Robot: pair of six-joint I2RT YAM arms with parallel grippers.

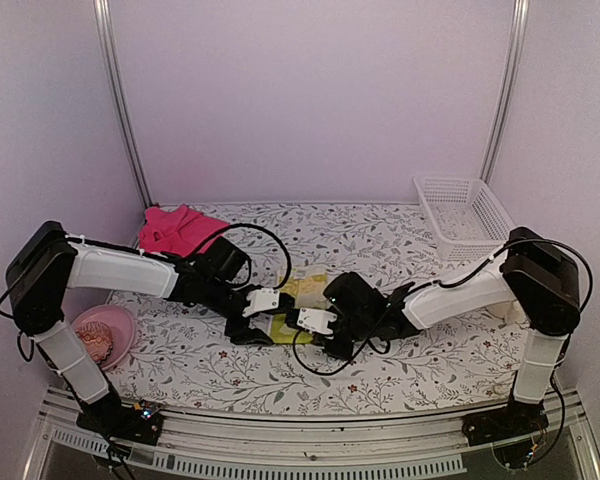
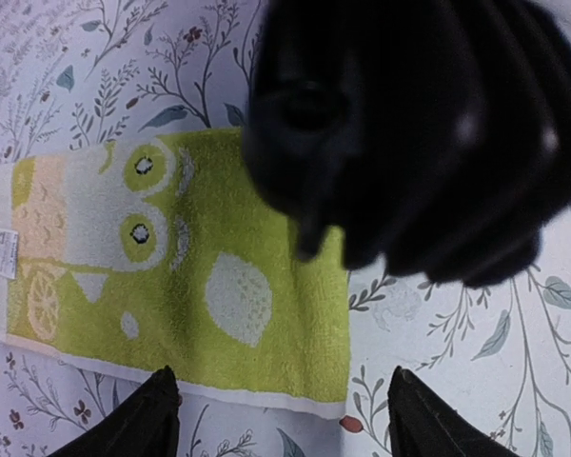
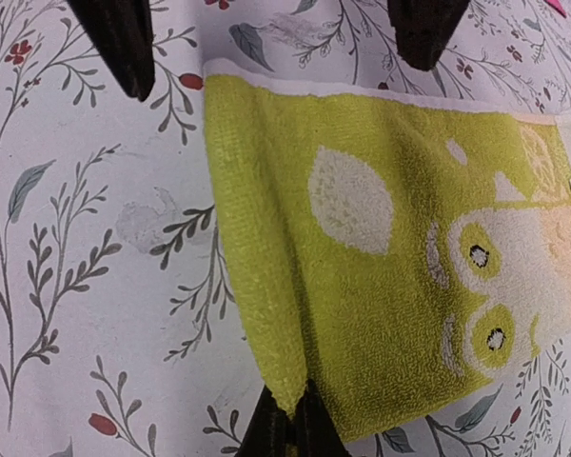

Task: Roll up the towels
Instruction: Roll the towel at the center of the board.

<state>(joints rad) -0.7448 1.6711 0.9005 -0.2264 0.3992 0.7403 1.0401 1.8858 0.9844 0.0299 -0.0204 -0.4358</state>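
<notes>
The step in hand is the start of the roll on the green towel (image 2: 219, 286), which lies flat and unrolled at the centre of the table (image 1: 400, 250). Both arms meet at its near short end.

The right gripper (image 3: 290, 428) is closed tight on one corner of that short edge, at 6 o'clock in its own wrist view, with a small peak of cloth pinched between the fingers. The left gripper (image 2: 285, 419) stands wide apart and has hold of nothing. Its two fingertips straddle the other corner of the same edge, at 6 o'clock in the left wrist view. Whether they touch the cloth I cannot tell.

The pink towel (image 1: 175, 228) sits crumpled at about 10 o'clock from the green one, near the back left of the table, and looks not yet rolled. A basket (image 1: 465, 215) stands at 2 o'clock and a bowl (image 1: 120, 318) at 8 o'clock.

As I judge it, the next move calls for the left fingers to drop and close on their corner. Both grippers would then lift the edge together and turn it over toward the far end, keeping level so the roll starts straight.
</notes>
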